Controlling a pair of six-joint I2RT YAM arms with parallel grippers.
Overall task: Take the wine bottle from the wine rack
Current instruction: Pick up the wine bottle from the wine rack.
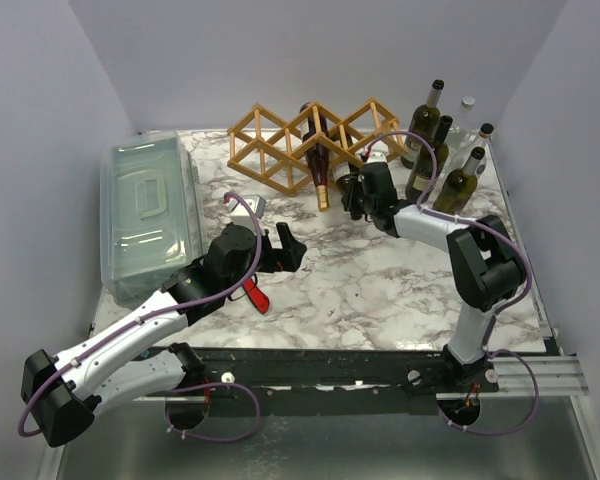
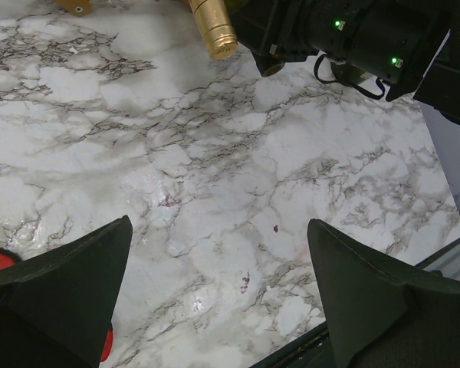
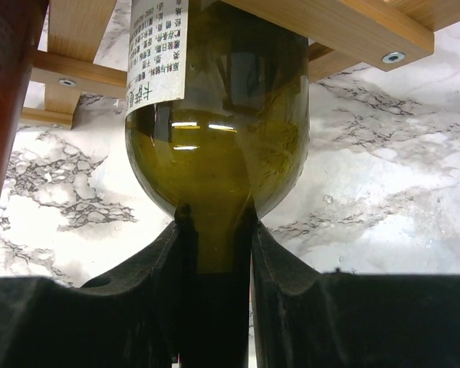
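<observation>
The tan wooden wine rack (image 1: 280, 140) stands at the back middle of the marble table. An olive-green wine bottle (image 3: 222, 115) with a white label lies in its right cell, neck toward the front; it also shows in the top view (image 1: 378, 156). My right gripper (image 3: 215, 222) is shut on this bottle's neck, and it shows at the rack's front right in the top view (image 1: 363, 192). A dark red bottle (image 1: 318, 160) with a gold cap (image 2: 212, 31) lies in the middle cell. My left gripper (image 1: 285, 250) is open and empty over bare table (image 2: 218, 222).
Several upright bottles (image 1: 432, 125) stand at the back right, close behind the right arm. A clear lidded plastic bin (image 1: 150, 205) fills the left side. A red-handled object (image 1: 256, 297) lies by the left arm. The rack's slats (image 3: 337, 23) cross above the green bottle.
</observation>
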